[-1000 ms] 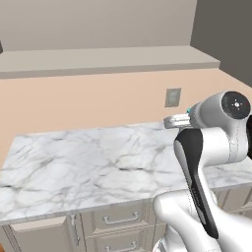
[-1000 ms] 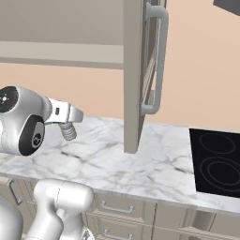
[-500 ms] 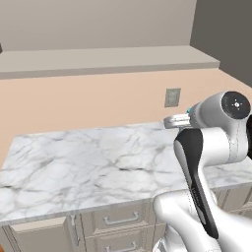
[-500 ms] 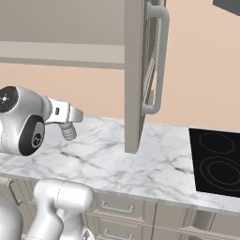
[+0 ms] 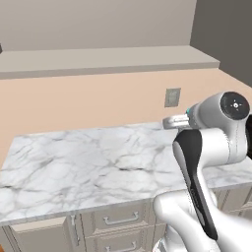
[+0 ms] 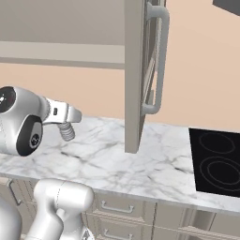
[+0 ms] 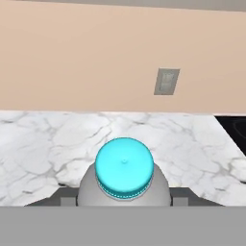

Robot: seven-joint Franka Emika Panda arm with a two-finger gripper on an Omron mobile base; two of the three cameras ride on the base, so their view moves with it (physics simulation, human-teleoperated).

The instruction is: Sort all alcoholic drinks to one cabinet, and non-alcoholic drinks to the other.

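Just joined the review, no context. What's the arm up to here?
The gripper is shut on a small clear bottle with a teal cap, one of the non-alcoholic drinks, held above the marble counter. The cap points back toward the wrist. In the right base view an upper cabinet door stands open beside the arm, with a black cooktop further right. The bottle is not yet in a cabinet.

**Arm over a marble surface, teal glint at its wrist**

The white arm [image 5: 211, 147] rises from the lower right, its dark-striped link bending up to a round joint. Just left of that joint a small teal patch [image 5: 187, 111] shows against a grey stub. Behind it, a wall outlet [image 5: 172, 97] sits on the peach wall. The marble surface [image 5: 83, 162] spreads leftward above pale drawers [image 5: 118, 219]. A shelf [image 5: 108, 60] runs overhead.
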